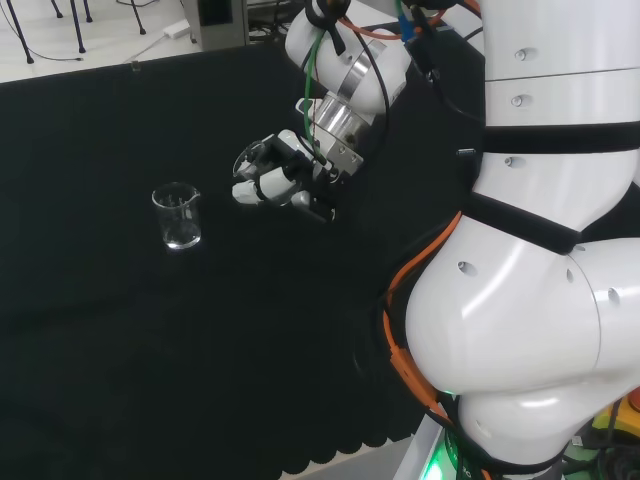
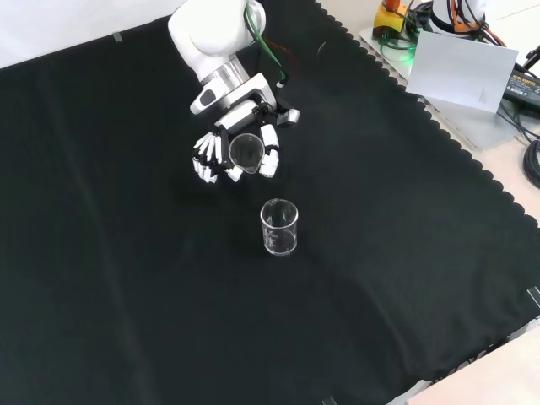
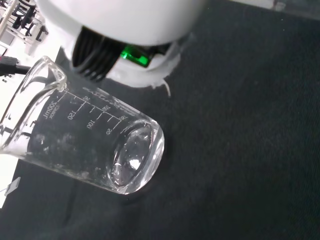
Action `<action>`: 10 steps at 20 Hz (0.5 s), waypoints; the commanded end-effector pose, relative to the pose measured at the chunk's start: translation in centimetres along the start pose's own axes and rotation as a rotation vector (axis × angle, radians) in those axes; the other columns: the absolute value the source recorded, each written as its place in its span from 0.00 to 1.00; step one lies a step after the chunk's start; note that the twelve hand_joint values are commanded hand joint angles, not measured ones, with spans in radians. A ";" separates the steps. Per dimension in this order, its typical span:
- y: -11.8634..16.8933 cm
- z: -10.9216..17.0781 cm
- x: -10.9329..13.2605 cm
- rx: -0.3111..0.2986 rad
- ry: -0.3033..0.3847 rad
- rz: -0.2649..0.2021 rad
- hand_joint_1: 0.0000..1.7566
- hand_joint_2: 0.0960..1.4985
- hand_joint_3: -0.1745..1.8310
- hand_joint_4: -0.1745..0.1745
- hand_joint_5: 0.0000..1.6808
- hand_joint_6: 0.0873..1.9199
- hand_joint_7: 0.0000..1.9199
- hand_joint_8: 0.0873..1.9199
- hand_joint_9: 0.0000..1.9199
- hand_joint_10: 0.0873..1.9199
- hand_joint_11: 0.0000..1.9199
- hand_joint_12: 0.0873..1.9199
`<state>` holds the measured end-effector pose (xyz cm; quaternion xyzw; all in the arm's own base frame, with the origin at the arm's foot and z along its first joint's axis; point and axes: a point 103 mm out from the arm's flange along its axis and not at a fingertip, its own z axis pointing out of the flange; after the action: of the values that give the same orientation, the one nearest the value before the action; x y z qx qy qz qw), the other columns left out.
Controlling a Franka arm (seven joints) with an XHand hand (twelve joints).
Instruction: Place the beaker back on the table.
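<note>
The hand (image 2: 240,152) curls round a tilted glass beaker (image 2: 245,149), carried above the black cloth (image 2: 126,295) mid-table for setting down; 1 other beaker (image 2: 279,227) stands upright nearby.

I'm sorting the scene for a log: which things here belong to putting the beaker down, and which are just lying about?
Part of the job:
- held beaker, tilted, in the hand's curled fingers
- hand
- black cloth, where it goes

Just lying about:
- second beaker, upright on the cloth
- white sheet and cables off the cloth's edge
</note>
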<state>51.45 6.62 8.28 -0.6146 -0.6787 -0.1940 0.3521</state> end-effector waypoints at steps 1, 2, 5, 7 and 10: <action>0.0 0.3 0.1 0.001 0.002 0.007 0.62 0.41 0.46 1.00 0.66 0.48 0.32 0.00 0.14 0.32 0.00 0.47; 0.0 0.3 0.0 0.003 0.005 0.007 0.62 0.42 0.45 1.00 0.66 0.48 0.32 0.00 0.14 0.32 0.00 0.47; 0.0 0.1 -0.1 0.008 0.008 0.008 0.62 0.42 0.45 1.00 0.66 0.48 0.32 0.00 0.14 0.32 0.00 0.47; 0.0 0.7 0.2 0.008 -0.004 0.009 0.62 0.44 0.43 1.00 0.66 0.48 0.32 0.00 0.14 0.32 0.00 0.47; 0.0 0.9 0.3 0.008 -0.001 0.012 0.61 0.45 0.41 1.00 0.65 0.48 0.32 0.00 0.14 0.32 0.00 0.47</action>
<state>51.61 6.82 8.22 -0.6158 -0.6767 -0.1932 0.3543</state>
